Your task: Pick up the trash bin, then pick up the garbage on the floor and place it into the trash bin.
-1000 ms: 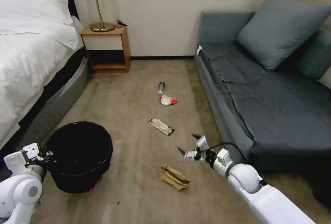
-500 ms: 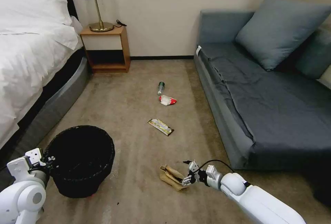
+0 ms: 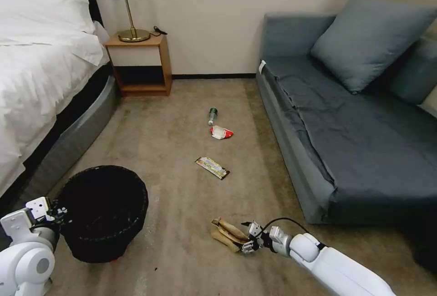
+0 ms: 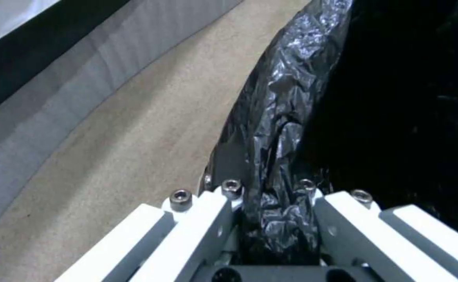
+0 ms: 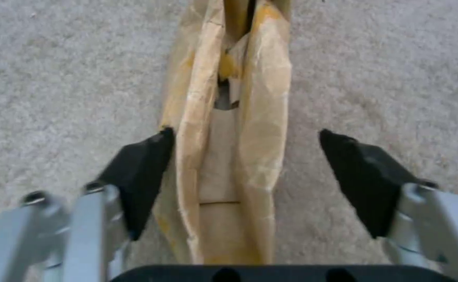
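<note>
I have the right pincer (image 5: 242,156) spread open astride the tan paper bag (image 5: 229,129) on the carpet; closing may just crumple paper. Left pincer (image 4: 271,219) clamps the trash bin (image 3: 102,211) liner, which could slip.

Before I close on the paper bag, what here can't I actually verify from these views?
- Trash bin contents: head view, interior all black.
- Left gripper grip: left wrist view, liner bunched between its fingers covers the rim.
- Paper bag contents: right wrist view, folds hide them.
- Bottle label: head view, too small.
</note>
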Controlling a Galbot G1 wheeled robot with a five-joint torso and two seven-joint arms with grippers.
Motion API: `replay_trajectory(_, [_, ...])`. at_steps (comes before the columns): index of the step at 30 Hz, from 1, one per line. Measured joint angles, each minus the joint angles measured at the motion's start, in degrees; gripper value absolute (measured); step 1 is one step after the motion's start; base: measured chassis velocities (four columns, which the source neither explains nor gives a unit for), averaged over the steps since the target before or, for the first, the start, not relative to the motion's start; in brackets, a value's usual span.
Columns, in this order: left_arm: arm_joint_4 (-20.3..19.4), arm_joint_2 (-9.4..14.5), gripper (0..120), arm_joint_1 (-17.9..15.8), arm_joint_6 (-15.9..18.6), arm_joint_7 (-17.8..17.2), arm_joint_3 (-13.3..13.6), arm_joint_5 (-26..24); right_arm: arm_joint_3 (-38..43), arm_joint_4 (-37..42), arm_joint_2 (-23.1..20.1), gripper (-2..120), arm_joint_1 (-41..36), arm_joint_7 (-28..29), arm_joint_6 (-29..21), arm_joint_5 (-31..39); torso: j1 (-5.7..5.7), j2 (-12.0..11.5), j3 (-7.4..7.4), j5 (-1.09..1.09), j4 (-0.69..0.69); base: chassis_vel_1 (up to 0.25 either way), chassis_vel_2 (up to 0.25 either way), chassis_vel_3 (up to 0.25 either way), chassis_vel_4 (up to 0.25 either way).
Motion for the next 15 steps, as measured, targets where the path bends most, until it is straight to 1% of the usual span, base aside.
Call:
replay_trajectory(1, [0.12,0.10,2,-0.07,0.00,0.00,0.04,-0.01,0.07,-0.01,0.10,70,-0.10,0.12,0.05,-0.17,0.00,0.00,0.00,0.00,0.00,0.000,0.000,0.000,0.000])
replay_trajectory(2, [0.12,0.10,2,-0.07,0.00,0.00,0.04,-0.01,0.07,-0.01,0.10,70,-0.10,0.12,0.05,-0.17,0.00,0.00,0.00,0.00,0.00,0.000,0.000,0.000,0.000])
replay_trajectory(6, [0.57,0.54,2,-0.39,0.00,-0.01,0.18,-0.03,0.07,0.00,0.22,52,-0.25,0.22,0.26,-0.58,0.00,0.00,0.00,0.00,0.01,0.000,0.000,0.000,0.000])
replay_trajectory(7, [0.57,0.54,2,-0.39,0.00,-0.01,0.18,-0.03,0.07,0.00,0.22,52,-0.25,0.22,0.26,-0.58,0.00,0.00,0.00,0.00,0.01,0.000,0.000,0.000,0.000])
replay_trajectory(11, [0.75,0.83,2,-0.56,0.00,-0.02,0.32,-0.08,-0.09,-0.14,0.39,33,-0.48,0.47,0.87,-1.08,0.00,0.00,0.00,0.00,0.00,0.000,0.000,0.000,0.000])
replay_trajectory(12, [0.75,0.83,2,-0.56,0.00,-0.02,0.32,-0.08,-0.09,-0.14,0.39,33,-0.48,0.47,0.87,-1.08,0.00,0.00,0.00,0.00,0.00,0.000,0.000,0.000,0.000])
replay_trajectory(13, [0.78,0.87,2,-0.56,0.00,-0.03,0.31,-0.09,-0.09,-0.17,0.45,30,-0.52,0.47,1.01,-1.12,0.00,0.00,0.00,0.00,0.00,0.000,0.000,0.000,0.000])
replay_trajectory(14, [0.84,0.91,2,-0.57,0.00,-0.05,0.31,-0.09,-0.08,-0.19,0.49,23,-0.55,0.44,1.22,-1.17,0.00,0.00,0.00,0.00,0.01,0.000,0.000,0.000,0.000])
replay_trajectory(15, [0.84,0.91,2,-0.57,0.00,-0.05,0.31,-0.09,-0.08,-0.19,0.49,23,-0.55,0.44,1.22,-1.17,0.00,0.00,0.00,0.00,0.01,0.000,0.000,0.000,0.000])
